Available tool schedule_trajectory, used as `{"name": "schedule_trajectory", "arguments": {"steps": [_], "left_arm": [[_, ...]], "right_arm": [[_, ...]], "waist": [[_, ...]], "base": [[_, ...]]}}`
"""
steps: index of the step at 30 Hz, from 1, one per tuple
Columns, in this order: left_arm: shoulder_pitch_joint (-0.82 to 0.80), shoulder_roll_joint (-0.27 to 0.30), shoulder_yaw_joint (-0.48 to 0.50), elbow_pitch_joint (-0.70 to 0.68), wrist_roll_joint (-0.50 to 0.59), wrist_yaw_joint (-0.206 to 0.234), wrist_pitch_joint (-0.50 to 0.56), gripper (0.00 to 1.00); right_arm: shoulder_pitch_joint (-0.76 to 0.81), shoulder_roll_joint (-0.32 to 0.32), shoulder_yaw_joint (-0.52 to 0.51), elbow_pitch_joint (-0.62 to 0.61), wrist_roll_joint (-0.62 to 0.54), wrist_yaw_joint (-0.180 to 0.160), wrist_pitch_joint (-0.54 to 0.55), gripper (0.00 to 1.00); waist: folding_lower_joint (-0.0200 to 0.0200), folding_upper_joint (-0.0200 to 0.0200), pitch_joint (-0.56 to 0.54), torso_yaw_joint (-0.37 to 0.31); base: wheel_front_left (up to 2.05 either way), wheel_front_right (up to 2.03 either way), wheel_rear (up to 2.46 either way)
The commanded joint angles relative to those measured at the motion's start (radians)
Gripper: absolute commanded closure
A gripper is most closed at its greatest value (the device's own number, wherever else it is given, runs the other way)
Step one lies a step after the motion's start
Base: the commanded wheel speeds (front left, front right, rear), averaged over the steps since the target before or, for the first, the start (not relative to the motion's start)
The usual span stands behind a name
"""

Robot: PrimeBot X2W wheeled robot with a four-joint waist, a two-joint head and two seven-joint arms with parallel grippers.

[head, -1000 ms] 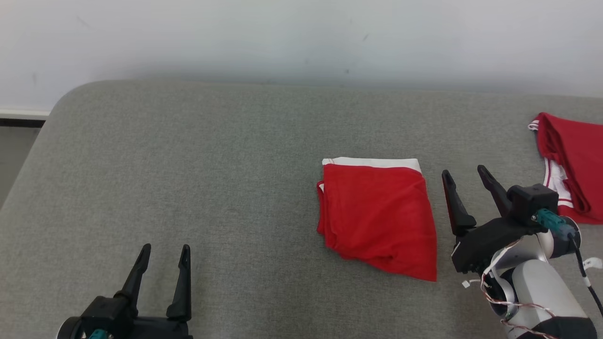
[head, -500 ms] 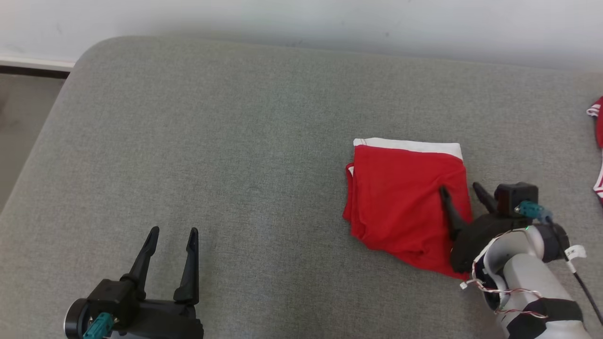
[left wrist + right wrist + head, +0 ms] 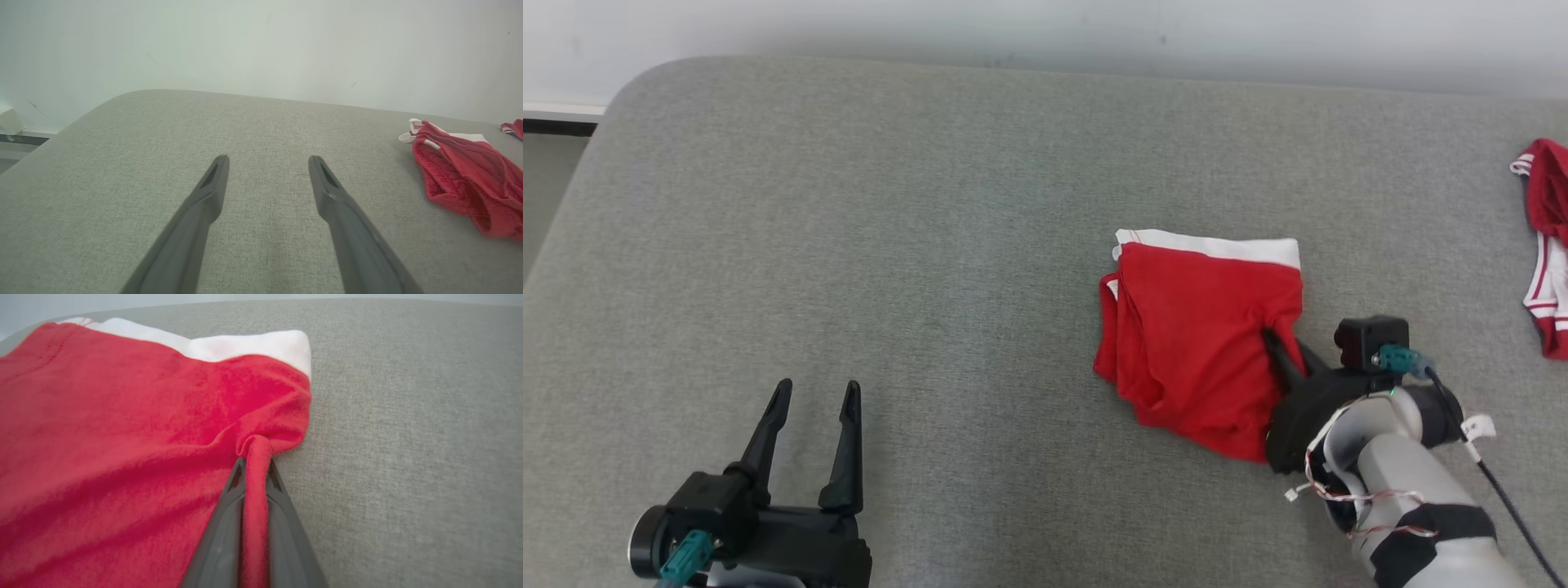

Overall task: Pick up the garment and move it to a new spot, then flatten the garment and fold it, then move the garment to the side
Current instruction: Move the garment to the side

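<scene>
Garment: the folded red garment (image 3: 1192, 343), white band (image 3: 1217, 245) on its 12 o'clock side, lies on the grey cushion (image 3: 890, 204), toward 3 o'clock of the head view.
Right pincer: my right gripper (image 3: 1286, 355) is clamped on a ridge of cloth at the garment's 3 o'clock edge.
Left pincer: my left gripper (image 3: 813, 408) stands wide and holds nothing, at 7 o'clock, well apart from the cloth.
Handling: light, limp, layered knit. I judge that a one-edge pull could drag the top layer and undo the fold, so I'd take all the layers and slide low.
Right wrist view: it shows the pinched ridge running between the fingers. I cannot tell whether the lower layers are caught.
Left wrist view: it shows the stacked, puffy folded edges.
Elsewhere: a second red piece (image 3: 1543, 245) lies toward 2 o'clock, well apart.
</scene>
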Motion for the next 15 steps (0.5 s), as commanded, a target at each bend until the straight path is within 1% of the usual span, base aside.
{"name": "schedule_trajectory", "arguments": {"steps": [1, 5, 10, 11, 15], "left_arm": [[-0.016, -0.001, 0.002, -0.005, -0.002, -0.003, 0.0, 0.0], [-0.037, -0.001, 0.0, -0.017, 0.002, -0.002, 0.0, 0.0], [-0.069, -0.001, -0.013, -0.034, 0.005, -0.004, 0.0, 0.0], [-0.069, -0.001, -0.013, -0.034, 0.005, -0.004, 0.0, 0.0], [-0.103, 0.007, -0.026, -0.056, 0.012, -0.004, 0.0, 0.0]], "right_arm": [[-0.023, -0.037, 0.019, 0.007, -0.002, -0.004, 0.005, 1.0], [-0.08, -0.093, 0.076, -0.022, -0.006, -0.004, 0.02, 1.0], [-0.146, -0.208, 0.156, -0.083, 0.003, -0.004, 0.065, 1.0], [-0.146, -0.208, 0.156, -0.083, 0.003, -0.004, 0.065, 1.0], [-0.21, -0.311, 0.215, -0.166, 0.023, -0.004, 0.115, 1.0]], "waist": [[-0.0001, -0.0001, 0.013, -0.02], [-0.0001, -0.0001, 0.047, -0.04], [-0.0001, -0.0001, 0.105, -0.068], [-0.0001, -0.0001, 0.105, -0.068], [-0.0001, -0.0001, 0.172, -0.106]], "base": [[0.0, 0.0, 0.0], [0.0, 0.0, 0.0], [0.0, 0.0, 0.0], [0.0, 0.0, 0.0], [0.0, 0.0, 0.0]]}}
